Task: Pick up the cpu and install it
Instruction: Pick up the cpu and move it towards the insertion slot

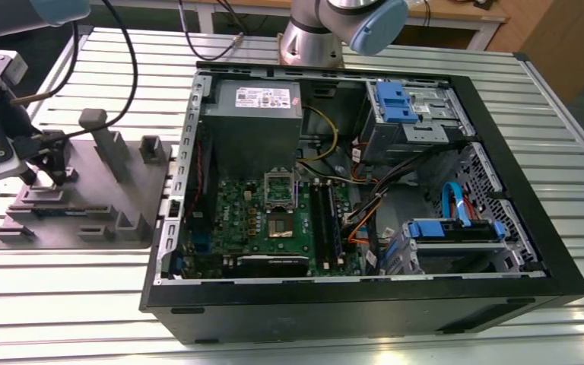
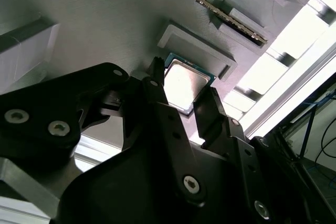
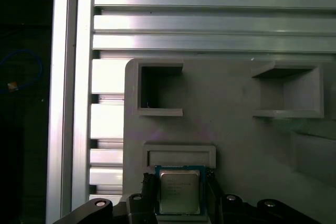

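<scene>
Clearly the gripper (image 3: 179, 182) is clamped on the cpu (image 3: 179, 191), its two dark fingers (image 3: 149, 187) pressed against opposite edges of the chip, whose silvery top faces the camera in both wrist views. Chip and gripper sit over the grey fixture tray (image 3: 231, 129), just beside a raised rectangular frame (image 3: 178, 156). At the exterior view's far left, the gripper (image 1: 49, 179) hangs above that tray, well apart from the open computer case (image 1: 515, 190).

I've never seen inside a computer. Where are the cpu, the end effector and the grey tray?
cpu (image 3: 179, 192): first wrist view, middle of its metal top.
end effector (image 1: 52, 181): exterior view, midway between its fingertips.
grey tray (image 1: 142, 192): exterior view, bare flat part.
</scene>
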Motion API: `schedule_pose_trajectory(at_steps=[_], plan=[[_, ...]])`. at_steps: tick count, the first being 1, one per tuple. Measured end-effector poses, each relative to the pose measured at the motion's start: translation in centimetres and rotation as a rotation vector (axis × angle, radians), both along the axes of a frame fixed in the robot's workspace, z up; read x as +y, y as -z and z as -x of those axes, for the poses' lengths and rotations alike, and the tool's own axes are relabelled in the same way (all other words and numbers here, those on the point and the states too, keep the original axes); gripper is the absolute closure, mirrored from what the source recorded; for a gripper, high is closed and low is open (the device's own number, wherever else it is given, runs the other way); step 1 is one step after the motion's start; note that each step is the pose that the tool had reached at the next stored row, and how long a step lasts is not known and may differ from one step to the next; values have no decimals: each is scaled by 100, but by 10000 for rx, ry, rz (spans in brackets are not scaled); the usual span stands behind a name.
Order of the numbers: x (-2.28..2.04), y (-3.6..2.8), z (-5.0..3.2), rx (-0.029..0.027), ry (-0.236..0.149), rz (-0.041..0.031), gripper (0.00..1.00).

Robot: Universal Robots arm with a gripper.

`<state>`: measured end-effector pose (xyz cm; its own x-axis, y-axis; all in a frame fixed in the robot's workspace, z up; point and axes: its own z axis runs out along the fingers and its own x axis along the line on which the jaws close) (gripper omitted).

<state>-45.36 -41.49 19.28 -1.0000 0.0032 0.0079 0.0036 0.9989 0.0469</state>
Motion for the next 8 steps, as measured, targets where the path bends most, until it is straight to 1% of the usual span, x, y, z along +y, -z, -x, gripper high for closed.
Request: schedule_pose_trajectory(at_steps=[4,8], plan=[[0,-18,0,0,0,0,53],[0,-53,0,-2,0,-1,53]])
